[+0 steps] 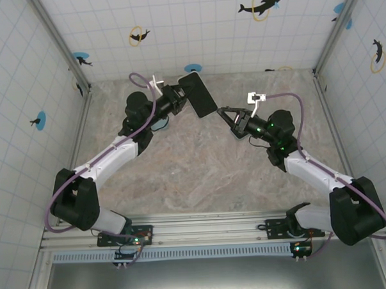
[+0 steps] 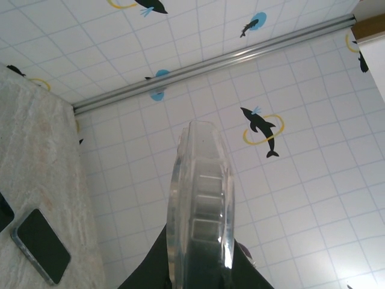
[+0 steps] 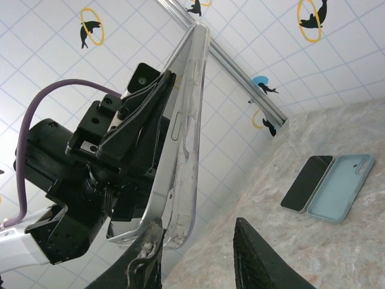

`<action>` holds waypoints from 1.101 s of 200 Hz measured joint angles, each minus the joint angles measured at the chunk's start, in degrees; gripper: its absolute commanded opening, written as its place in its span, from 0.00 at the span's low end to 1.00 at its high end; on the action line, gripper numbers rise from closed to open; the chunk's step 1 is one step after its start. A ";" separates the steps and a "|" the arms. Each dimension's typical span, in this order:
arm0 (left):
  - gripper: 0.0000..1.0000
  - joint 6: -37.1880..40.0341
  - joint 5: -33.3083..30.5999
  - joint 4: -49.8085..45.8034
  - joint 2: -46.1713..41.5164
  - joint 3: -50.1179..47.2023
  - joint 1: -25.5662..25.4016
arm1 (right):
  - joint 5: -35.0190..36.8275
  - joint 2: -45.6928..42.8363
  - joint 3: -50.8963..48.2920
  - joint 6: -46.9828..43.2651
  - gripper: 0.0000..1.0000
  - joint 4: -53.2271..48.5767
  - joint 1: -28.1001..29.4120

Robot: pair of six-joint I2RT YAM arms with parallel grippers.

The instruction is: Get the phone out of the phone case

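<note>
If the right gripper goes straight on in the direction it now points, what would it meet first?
Most likely the cased phone held up by the left gripper: its near end lies just ahead of the right gripper, by one fingertip. Depth is hard to judge.

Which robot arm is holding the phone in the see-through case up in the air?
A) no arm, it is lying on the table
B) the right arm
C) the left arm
C: the left gripper is clamped on the phone in its clear case, lifted off the table, while the right gripper has its fingers apart close by.
</note>
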 measured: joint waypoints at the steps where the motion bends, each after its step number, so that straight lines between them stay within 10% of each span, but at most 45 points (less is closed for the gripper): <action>1: 0.00 0.00 -0.02 0.02 0.00 -0.02 0.00 | 0.00 0.00 0.00 0.02 0.33 0.00 0.00; 220: 0.06 -1.92 -3.39 6.03 1.31 -1.64 -1.68 | 3.15 6.49 0.98 23.23 0.20 11.56 3.89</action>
